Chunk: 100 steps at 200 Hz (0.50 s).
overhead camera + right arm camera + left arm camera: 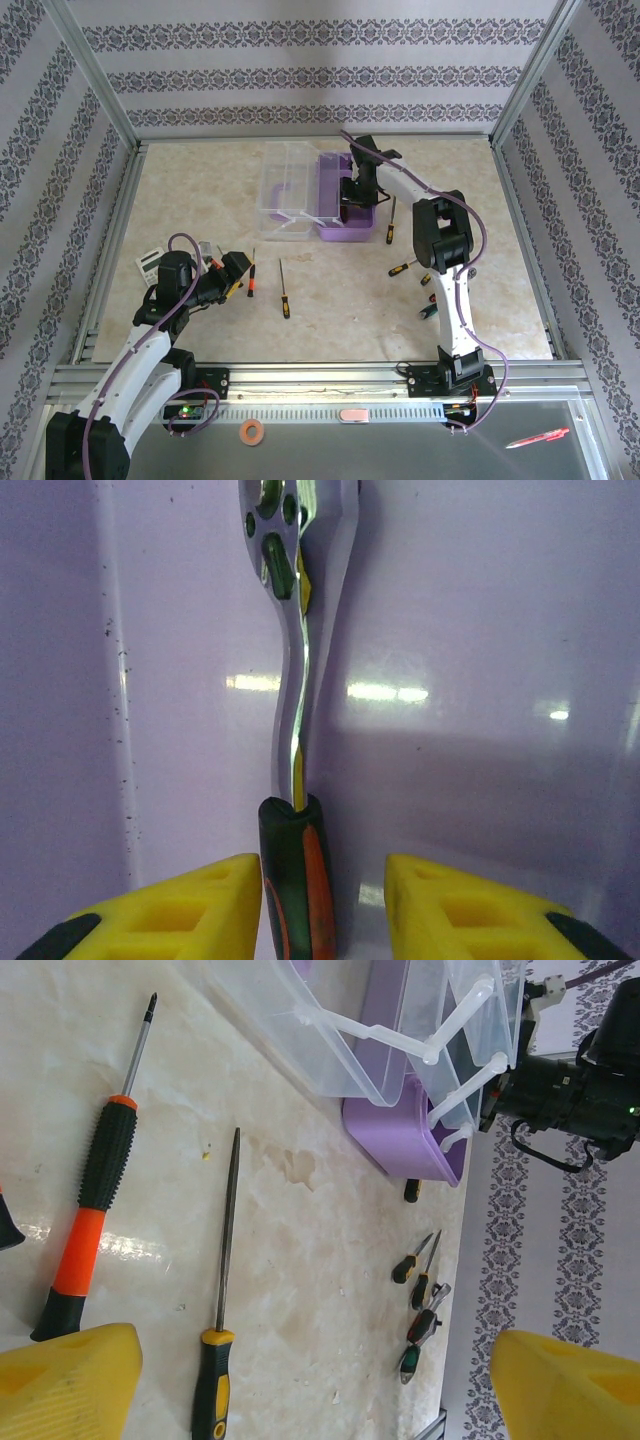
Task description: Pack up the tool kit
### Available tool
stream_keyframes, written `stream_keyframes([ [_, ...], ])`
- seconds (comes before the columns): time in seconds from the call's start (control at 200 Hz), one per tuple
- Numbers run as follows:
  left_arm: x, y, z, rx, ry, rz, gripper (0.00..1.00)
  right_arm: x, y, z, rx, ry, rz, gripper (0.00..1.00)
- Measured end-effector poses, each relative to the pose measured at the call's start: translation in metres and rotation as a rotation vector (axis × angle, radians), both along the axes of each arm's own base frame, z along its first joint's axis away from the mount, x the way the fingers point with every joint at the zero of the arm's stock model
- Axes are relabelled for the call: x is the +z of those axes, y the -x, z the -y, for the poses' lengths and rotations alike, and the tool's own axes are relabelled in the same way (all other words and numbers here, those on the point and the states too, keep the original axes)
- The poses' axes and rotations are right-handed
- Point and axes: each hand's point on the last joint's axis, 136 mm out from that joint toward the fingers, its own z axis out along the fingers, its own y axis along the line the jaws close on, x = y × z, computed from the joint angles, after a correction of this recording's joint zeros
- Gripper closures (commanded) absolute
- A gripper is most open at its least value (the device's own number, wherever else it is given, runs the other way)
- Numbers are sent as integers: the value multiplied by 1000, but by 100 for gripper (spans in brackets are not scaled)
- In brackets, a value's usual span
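The lilac case (328,232) lies at the back centre, its clear lid (283,185) swung open to the left. My right gripper (352,200) reaches down into it. In the right wrist view the ratchet wrench (298,680) lies on the purple floor (480,630) between the open right gripper (322,900); the left finger touches its black-and-orange handle, the right finger stands apart. My left gripper (236,272) hangs open above the table beside an orange-handled screwdriver (95,1200) and a yellow-and-black one (222,1310).
More small screwdrivers lie right of the case (391,222), (402,267), with a cluster of small tools (420,1300) near the right arm. A grey calculator (150,262) sits by the left arm. Patterned walls and metal rails bound the table.
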Motion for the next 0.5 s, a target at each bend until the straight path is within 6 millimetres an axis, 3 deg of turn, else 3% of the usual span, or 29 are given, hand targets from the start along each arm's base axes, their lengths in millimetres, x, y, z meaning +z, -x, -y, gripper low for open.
stream_keyframes([
  [0.13,0,0,0,1,-1,0,10,19,-5,9,-33,36,49,66],
  [0.365,-1,-2,0,1,-2,-15,10,77,-13,24,-97,68,187,80],
  [0.5,7,-6,0,4,-4,3,10,102,0,35,-106,89,241,80],
])
